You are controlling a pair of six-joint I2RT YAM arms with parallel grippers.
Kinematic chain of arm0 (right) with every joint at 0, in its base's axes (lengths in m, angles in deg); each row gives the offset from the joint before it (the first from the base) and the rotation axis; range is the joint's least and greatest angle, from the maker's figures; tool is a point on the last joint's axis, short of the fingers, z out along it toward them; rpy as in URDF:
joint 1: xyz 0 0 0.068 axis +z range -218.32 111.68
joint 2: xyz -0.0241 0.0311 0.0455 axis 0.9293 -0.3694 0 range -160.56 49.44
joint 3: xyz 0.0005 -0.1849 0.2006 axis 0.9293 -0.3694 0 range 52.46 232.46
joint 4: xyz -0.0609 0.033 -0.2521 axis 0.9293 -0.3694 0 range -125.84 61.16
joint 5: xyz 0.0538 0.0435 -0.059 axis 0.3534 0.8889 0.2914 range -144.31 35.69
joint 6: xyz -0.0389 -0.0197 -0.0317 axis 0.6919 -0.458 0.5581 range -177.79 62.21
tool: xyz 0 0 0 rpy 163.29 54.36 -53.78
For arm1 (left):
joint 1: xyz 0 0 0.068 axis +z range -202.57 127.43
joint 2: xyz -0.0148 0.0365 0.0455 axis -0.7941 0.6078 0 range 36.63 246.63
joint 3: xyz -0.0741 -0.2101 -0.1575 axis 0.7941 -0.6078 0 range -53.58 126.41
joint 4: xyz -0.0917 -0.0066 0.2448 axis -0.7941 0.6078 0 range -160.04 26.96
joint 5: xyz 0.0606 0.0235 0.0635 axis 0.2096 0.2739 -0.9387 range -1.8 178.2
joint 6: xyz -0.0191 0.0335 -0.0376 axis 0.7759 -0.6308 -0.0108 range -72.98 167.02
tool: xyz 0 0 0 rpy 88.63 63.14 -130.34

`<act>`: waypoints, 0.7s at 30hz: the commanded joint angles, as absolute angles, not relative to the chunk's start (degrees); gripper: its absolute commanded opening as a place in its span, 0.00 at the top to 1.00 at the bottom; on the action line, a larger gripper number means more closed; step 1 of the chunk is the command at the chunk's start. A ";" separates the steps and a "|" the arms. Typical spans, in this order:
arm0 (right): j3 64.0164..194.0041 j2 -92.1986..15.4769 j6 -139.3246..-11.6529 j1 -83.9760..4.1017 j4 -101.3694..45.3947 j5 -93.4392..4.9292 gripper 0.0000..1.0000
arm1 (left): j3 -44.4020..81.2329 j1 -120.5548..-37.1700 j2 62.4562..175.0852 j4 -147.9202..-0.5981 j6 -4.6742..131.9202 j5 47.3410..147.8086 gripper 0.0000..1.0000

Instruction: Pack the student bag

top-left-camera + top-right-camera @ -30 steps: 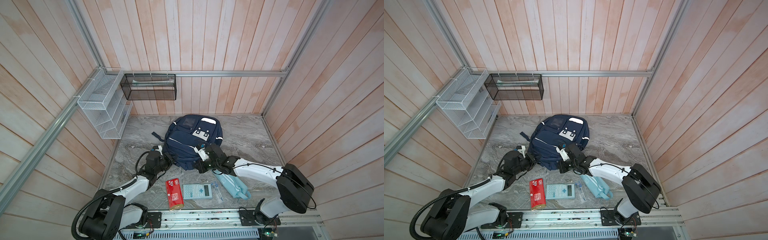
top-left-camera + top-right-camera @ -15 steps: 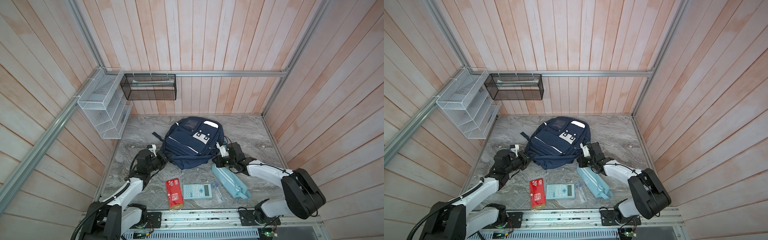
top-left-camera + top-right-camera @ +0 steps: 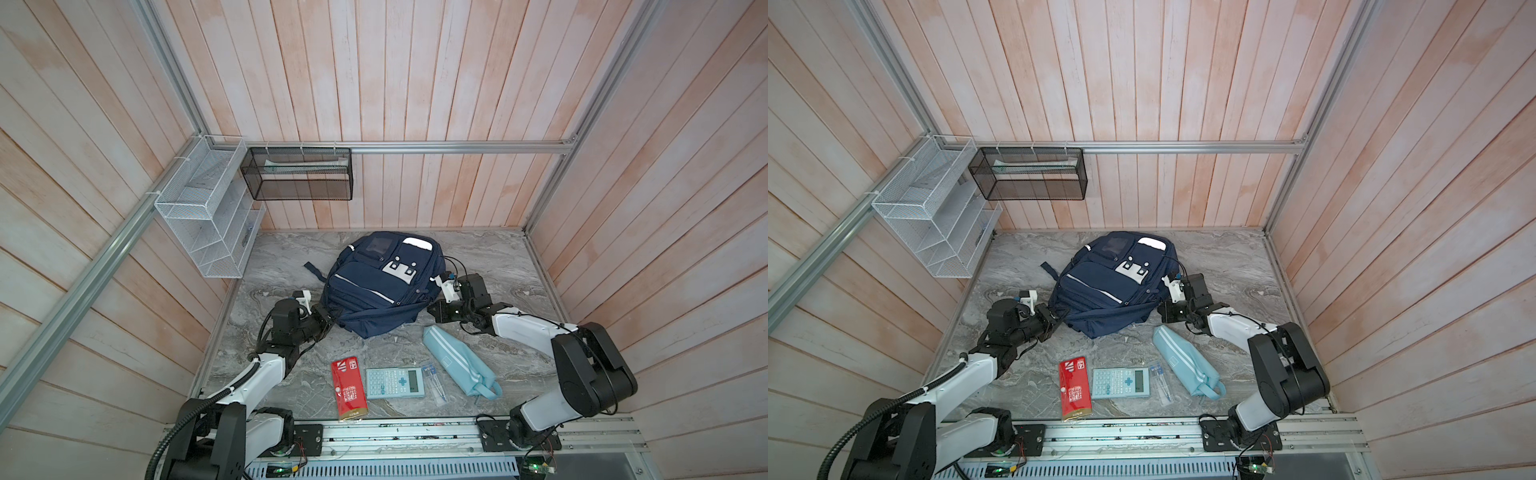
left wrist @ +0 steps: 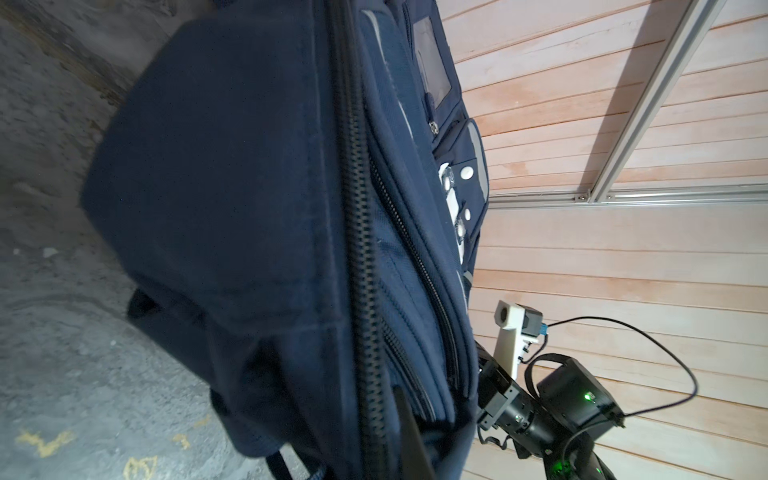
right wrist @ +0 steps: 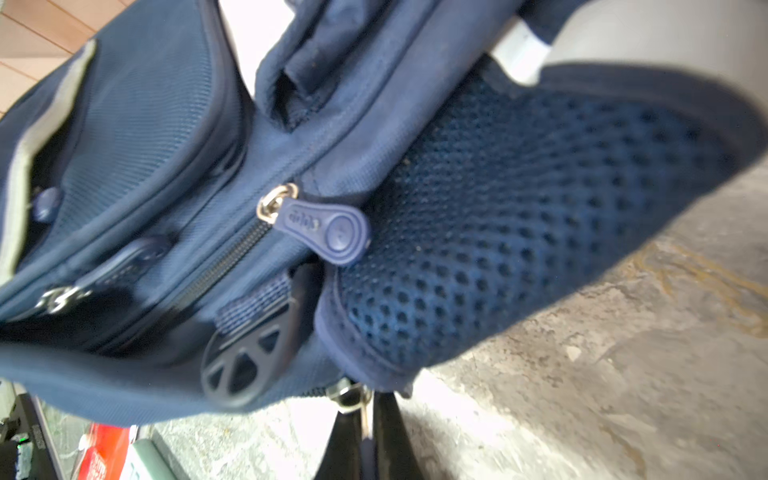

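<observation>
We are seeing the student bag (image 3: 370, 299) wearing matt woven cloth, its mesh padding (image 5: 519, 208) looking open and rough, its zipper ring (image 5: 275, 203) gleaming as polished metal. We are viewing a rough stone-look tabletop (image 3: 494, 259) and matt wooden plank walls (image 3: 415, 83).

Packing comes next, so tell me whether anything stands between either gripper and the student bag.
Nothing visible does. The left gripper is shut on the edge of the student bag, the right gripper on one zipper pull of it.

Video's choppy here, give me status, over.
Left gripper shut on backpack edge. Right gripper shut on its zipper pull. Pouch, calculator, red packet unpacked on table; nothing blocking.
</observation>
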State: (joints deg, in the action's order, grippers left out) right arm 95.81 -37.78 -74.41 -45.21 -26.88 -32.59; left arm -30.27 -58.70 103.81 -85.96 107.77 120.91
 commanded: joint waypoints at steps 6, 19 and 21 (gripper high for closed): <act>95.86 -28.58 -74.36 -46.00 -37.88 -47.91 0.55 | -25.49 -53.28 106.26 -89.77 99.06 111.89 0.69; 116.36 -49.96 -76.22 -49.38 -36.31 -41.98 0.26 | -25.42 -68.22 91.95 -78.83 98.68 99.14 0.22; 118.28 -53.45 -76.32 -49.27 -36.12 -39.33 0.29 | -25.77 -71.33 95.38 -81.06 99.60 97.79 0.26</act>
